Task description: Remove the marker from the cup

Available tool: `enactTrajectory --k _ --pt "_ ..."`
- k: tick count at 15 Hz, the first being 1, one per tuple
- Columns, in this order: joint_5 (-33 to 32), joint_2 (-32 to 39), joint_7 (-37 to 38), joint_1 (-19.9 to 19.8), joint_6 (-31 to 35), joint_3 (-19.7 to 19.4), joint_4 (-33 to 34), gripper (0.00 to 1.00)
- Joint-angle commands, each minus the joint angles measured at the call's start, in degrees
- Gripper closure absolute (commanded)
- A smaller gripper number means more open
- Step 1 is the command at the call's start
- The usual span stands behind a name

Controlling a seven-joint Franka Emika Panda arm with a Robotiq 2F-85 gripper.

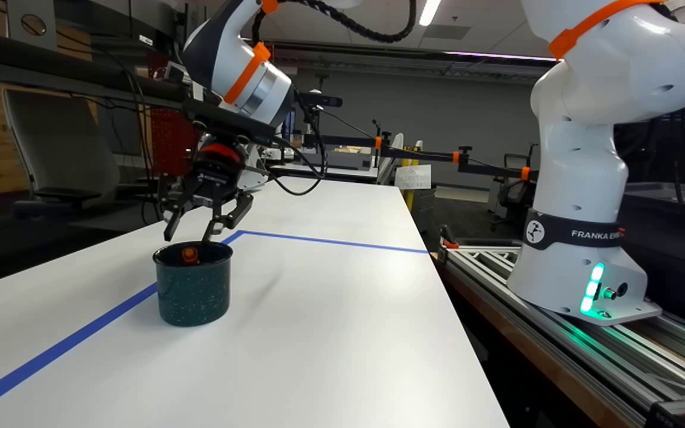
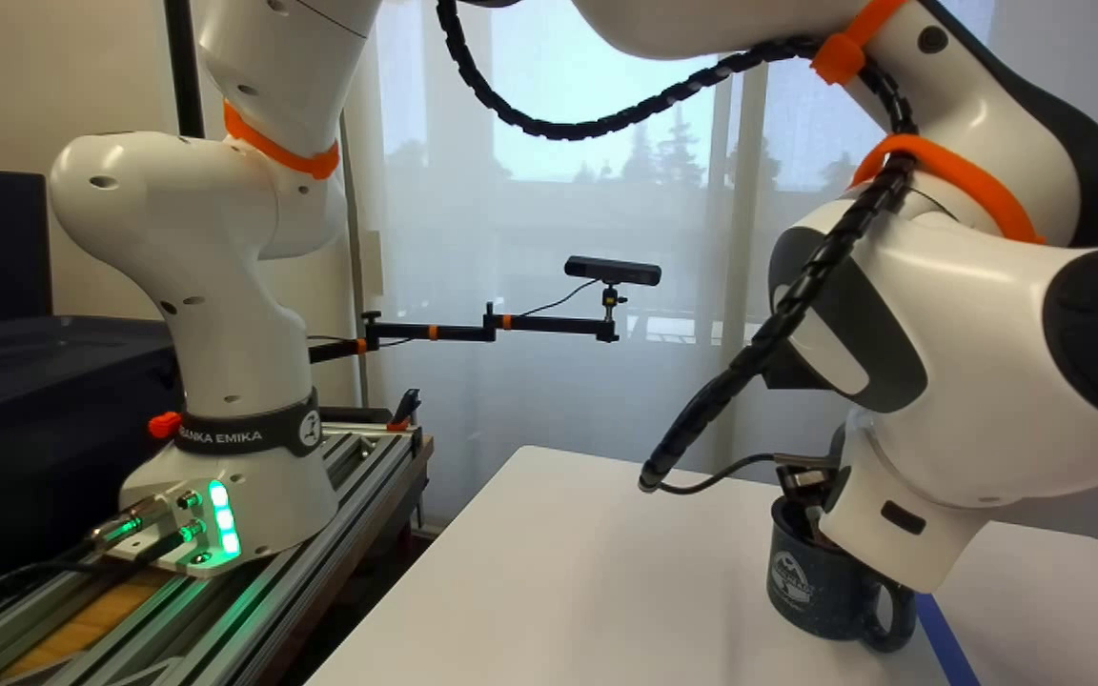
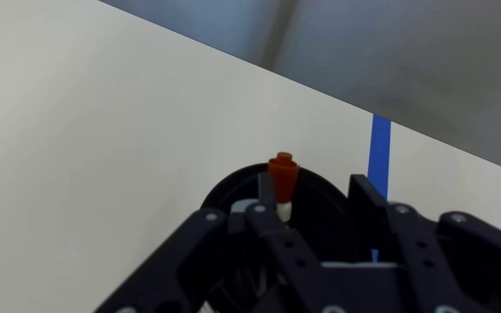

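The dark teal speckled cup (image 1: 194, 294) stands upright on the white table, its handle showing in an exterior view (image 2: 887, 615). Leaning inside it is the marker (image 3: 284, 180), with an orange-red end at the rim and a pale section below; its lower part is hidden. My gripper (image 3: 312, 182) hangs over the cup's mouth, jaws apart with a clear gap. In the wrist view the left finger (image 3: 266, 187) overlaps the marker's left edge; whether they touch I cannot tell. An exterior view shows the gripper (image 1: 189, 235) at rim height above the orange end (image 1: 189, 256).
Blue tape (image 1: 81, 330) runs along the white table (image 1: 330, 321) beside the cup and turns a corner behind it. The table's far edge shows in the wrist view. A camera (image 2: 611, 271) on a thin black boom stands off near the robot base.
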Motion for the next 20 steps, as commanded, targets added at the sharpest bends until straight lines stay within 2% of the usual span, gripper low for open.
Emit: enactTrajectory --k 1,5,10,14,20 --pt "1.2 0.4 1.4 -0.6 -2.4 -0.7 1.1 0.55" --pt "1.2 0.6 2.1 -0.9 -3.1 -1.3 1.1 0.58" --pt "0.8 1.4 3.4 -0.8 -4.0 -1.5 1.2 0.51" --pt "0.6 2.2 4.4 -0.7 -3.8 -1.6 1.4 0.5" --pt "0.7 4.5 5.2 -0.9 -4.1 -1.5 2.7 0.53"
